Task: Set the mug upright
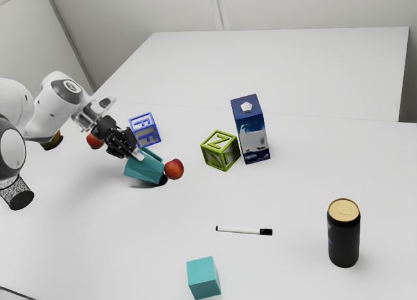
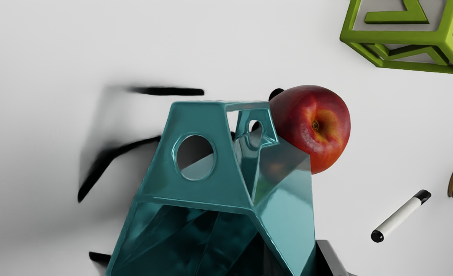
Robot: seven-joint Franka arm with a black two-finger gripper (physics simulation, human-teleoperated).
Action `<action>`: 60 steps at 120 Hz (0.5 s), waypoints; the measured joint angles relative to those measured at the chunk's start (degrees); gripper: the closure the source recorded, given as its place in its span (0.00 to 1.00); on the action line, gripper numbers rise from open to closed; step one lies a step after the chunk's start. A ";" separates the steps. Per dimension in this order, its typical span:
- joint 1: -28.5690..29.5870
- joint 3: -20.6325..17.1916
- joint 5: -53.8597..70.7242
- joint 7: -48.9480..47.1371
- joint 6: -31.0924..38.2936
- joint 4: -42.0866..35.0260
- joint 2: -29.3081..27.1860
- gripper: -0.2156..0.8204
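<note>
The tool (image 1: pixel 138 154) is pinching the mug (image 1: pixel 144 171) by its wall, tilted just beside the apple (image 1: pixel 174 169). Righting seems in hand; next, it should turn the mug level, avoiding the apple, then release.

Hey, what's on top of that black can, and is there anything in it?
The black can has a tan lid on top, with nothing resting on it. The lid covers the inside, so I can't see any contents.
</note>
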 joint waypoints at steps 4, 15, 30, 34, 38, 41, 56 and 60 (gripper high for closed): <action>0.00 0.00 0.05 -0.03 0.05 0.00 -0.02 0.89; 0.05 -0.01 0.19 -0.12 0.09 0.00 -0.52 0.92; 0.08 -0.04 0.53 -0.30 -0.02 0.02 -2.10 0.94; 0.08 -0.06 0.67 -0.38 -0.03 0.04 -2.58 0.94; 0.04 -0.08 0.82 -0.48 -0.03 0.05 -3.03 0.94; -0.08 -0.07 0.95 -0.56 0.01 0.06 -3.29 0.95; -3.97 0.00 7.02 -1.74 4.29 -5.50 -9.39 0.95; -5.71 0.05 9.71 -2.35 7.00 -8.99 -12.24 0.96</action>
